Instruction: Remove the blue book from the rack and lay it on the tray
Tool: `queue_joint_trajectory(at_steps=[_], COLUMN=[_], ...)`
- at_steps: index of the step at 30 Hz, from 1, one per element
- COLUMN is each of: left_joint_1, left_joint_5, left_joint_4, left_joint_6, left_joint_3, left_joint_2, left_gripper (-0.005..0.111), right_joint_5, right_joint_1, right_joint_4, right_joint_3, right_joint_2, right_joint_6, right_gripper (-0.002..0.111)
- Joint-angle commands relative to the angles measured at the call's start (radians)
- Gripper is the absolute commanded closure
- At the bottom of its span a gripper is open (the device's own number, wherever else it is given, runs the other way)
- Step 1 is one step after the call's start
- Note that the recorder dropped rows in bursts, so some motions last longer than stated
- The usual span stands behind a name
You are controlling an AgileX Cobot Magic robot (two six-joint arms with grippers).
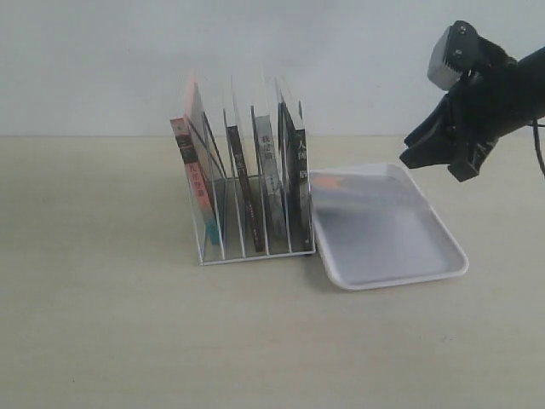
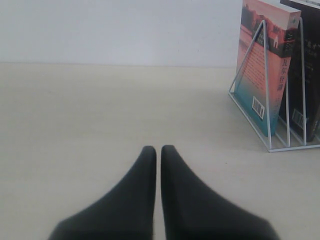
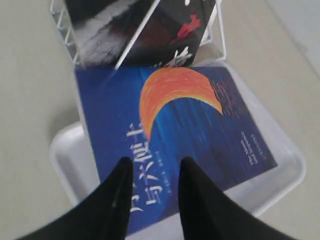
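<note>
Exterior view:
- The right gripper's (image 1: 434,162) fingers are spread apart and hold nothing. It hangs in the air above the right side of the tray (image 1: 400,277).
- The blue book (image 1: 375,223) lies flat inside the tray, its cover washed grey by glare. The tray sits just beside the rack (image 1: 213,247).
- Judgement: the book is laid, and the jaws are released so it rests on its own.

Left wrist view:
- The left gripper (image 2: 158,150) is pinched almost together with only a hairline gap and nothing between.
- It sits low over the bare table (image 2: 75,115), apart from the pink-spined book (image 2: 260,65) in the rack's end slot.
- It is probably parked clear of the work.

Right wrist view:
- The fingers (image 3: 122,185) are part open, with the book's orange crescent (image 3: 175,95) face up beneath them.
- This view alone does not show whether they touch the book.
</note>
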Motion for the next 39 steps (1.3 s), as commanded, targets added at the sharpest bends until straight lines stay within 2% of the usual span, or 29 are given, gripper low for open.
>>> queue_joint_trajectory(at_steps=[1,3,5,8,16,39], left_joint_1=[0.002,0.002,0.002,0.002,0.002,0.002], left_joint_5=[-0.004,-0.004,-0.004,-0.004,-0.004,-0.004], left_joint_4=[-0.004,-0.004,-0.004,-0.004,-0.004,-0.004], left_joint_6=[0.0,0.0,0.0,0.0,0.0,0.0], left_joint_3=[-0.001,-0.001,-0.001,-0.001,-0.001,-0.001], left_joint_2=[-0.003,-0.003,-0.003,-0.003,-0.003,-0.003], left_gripper=[0.103,0.103,0.103,0.103,0.103,0.103], right_joint_5=[0.09,0.141,0.169,0.164,0.163,0.148], right_joint_1=[0.0,0.0,0.0,0.0,0.0,0.0], right_joint_4=[-0.191,-0.243,-0.238,-0.215,-0.179,-0.159], right_joint_3=[-0.007,-0.007,-0.007,-0.007,-0.007,-0.007], right_joint_2=[-0.102,-0.151,-0.2,-0.264,-0.332,-0.334], right_joint_6=[0.272,0.332,0.33,0.332,0.452,0.461], right_gripper=[0.077,0.077,0.083,0.108,0.108,0.108])
